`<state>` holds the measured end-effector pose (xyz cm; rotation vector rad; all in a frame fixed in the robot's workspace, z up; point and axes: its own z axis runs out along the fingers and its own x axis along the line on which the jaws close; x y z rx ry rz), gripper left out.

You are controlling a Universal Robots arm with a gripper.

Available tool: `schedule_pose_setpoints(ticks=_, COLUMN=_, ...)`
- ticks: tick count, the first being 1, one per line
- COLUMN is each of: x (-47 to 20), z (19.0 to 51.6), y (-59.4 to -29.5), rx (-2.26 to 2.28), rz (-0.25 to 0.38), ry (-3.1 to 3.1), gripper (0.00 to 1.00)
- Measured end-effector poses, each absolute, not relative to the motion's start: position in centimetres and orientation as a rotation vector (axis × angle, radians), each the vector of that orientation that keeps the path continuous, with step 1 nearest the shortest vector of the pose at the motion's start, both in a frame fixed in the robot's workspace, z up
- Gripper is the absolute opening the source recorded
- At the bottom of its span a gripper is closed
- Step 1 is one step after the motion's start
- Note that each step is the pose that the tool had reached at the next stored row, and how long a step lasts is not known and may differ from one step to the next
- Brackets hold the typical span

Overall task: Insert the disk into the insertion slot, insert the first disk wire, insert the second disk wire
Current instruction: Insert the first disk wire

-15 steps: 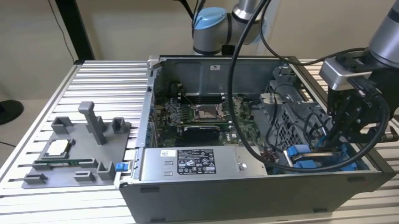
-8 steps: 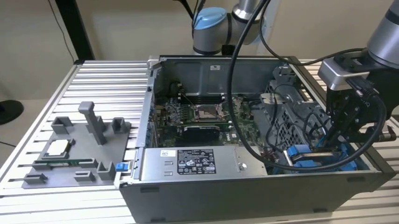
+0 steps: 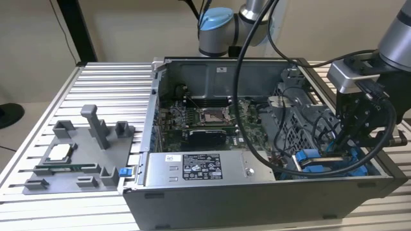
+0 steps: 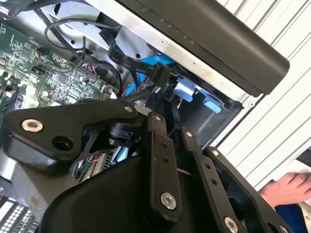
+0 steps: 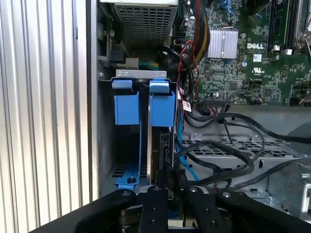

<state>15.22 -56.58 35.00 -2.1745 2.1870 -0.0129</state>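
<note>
Where the ribbed aluminium desk reaches the exterior view's left, a flat grey plastic fixture plate with upright posts lies on it. At mid-frame sits the open dark grey computer case. It holds a green motherboard and, along its near wall, a silver power-supply box with a black-and-white sticker. In the lower right of that frame, in the case's corner, shows the bright blue plastic frame of the flat disk. The black tool of the silver arm reaches down just above the disk, with thick black cables looping around it.

In the first wrist view the disk stands on edge inside the grey metal insertion slot, and the tool lines up with the disk's edge among blue and black wires. In the second wrist view a black plug on a black wire lies just past the tool. The tool is closed; whether it has hold of anything cannot be told.
</note>
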Motion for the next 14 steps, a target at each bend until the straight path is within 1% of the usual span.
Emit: schedule_pose_setpoints(ticks=14, x=15.21, z=34.44, y=-56.84, rx=-2.143, rz=-0.004, ry=2.209, gripper=0.0)
